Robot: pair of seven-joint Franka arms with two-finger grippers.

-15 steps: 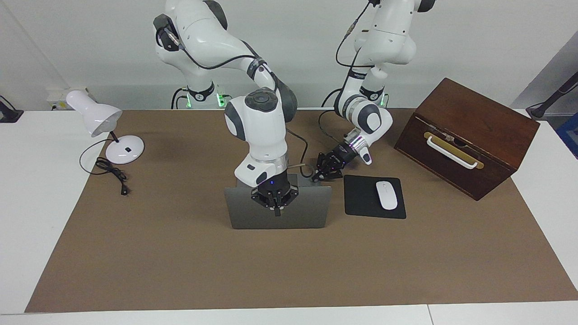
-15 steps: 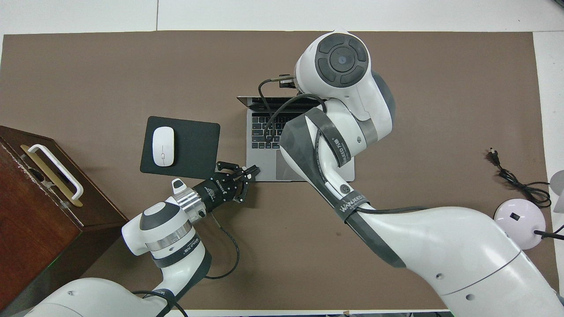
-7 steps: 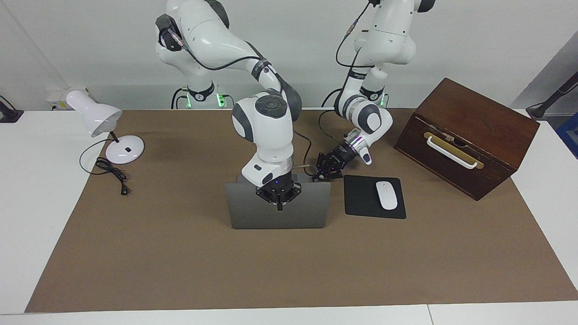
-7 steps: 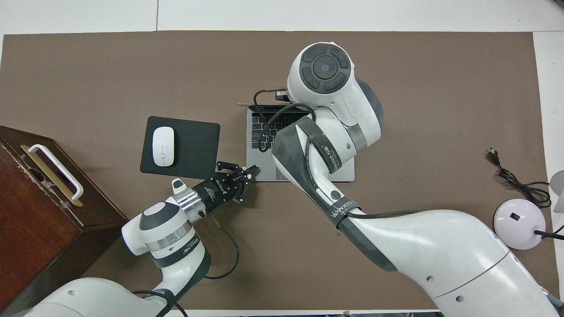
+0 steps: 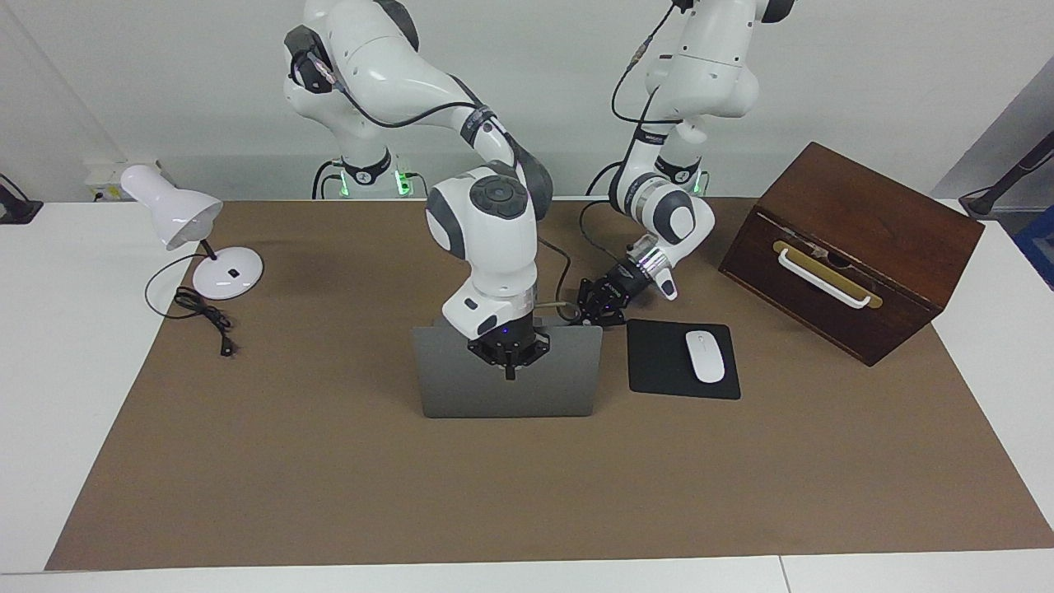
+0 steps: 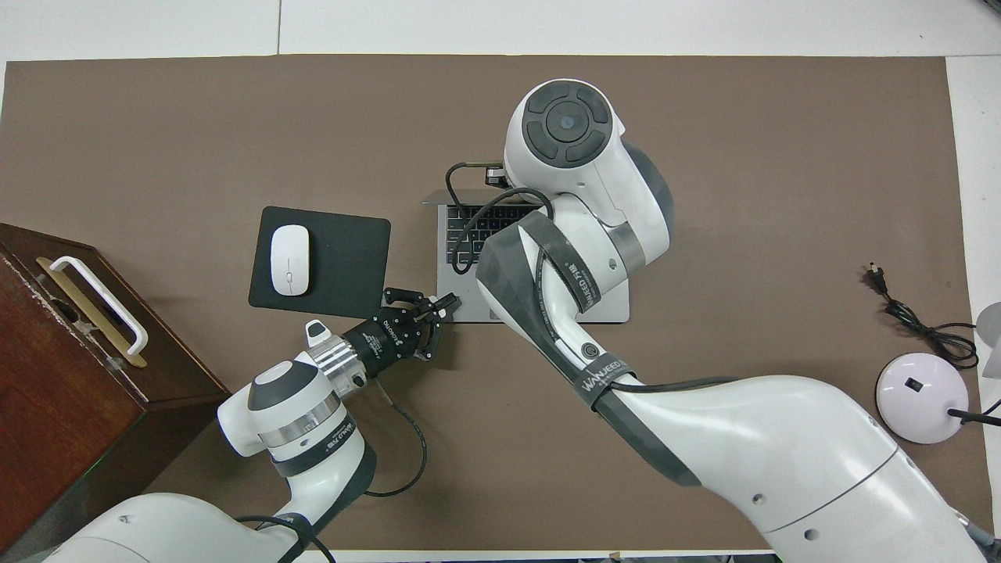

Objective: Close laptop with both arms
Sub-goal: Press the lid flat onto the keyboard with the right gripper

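The silver-grey laptop (image 5: 461,387) stands open at the middle of the brown mat, its lid's outer face toward the facing camera. From overhead its keyboard (image 6: 461,234) shows partly under the lid's top edge and the right arm. My right gripper (image 5: 510,372) is shut, its tips resting on the lid's outer face just below the top edge; in the overhead view its own wrist hides it. My left gripper (image 6: 442,306) is shut and sits low at the corner of the laptop's base nearest the robots, toward the left arm's end. In the facing view the left gripper (image 5: 593,317) shows just above the lid's corner.
A black mouse pad (image 5: 659,366) with a white mouse (image 5: 705,356) lies beside the laptop toward the left arm's end. A dark wooden box (image 5: 856,239) stands past it. A white desk lamp (image 5: 193,218) with its cord (image 5: 206,317) is at the right arm's end.
The right gripper has drawn toward the robots against the lid, and the lid's top edge has tipped further over the keyboard. The left gripper has stayed at the base's corner.
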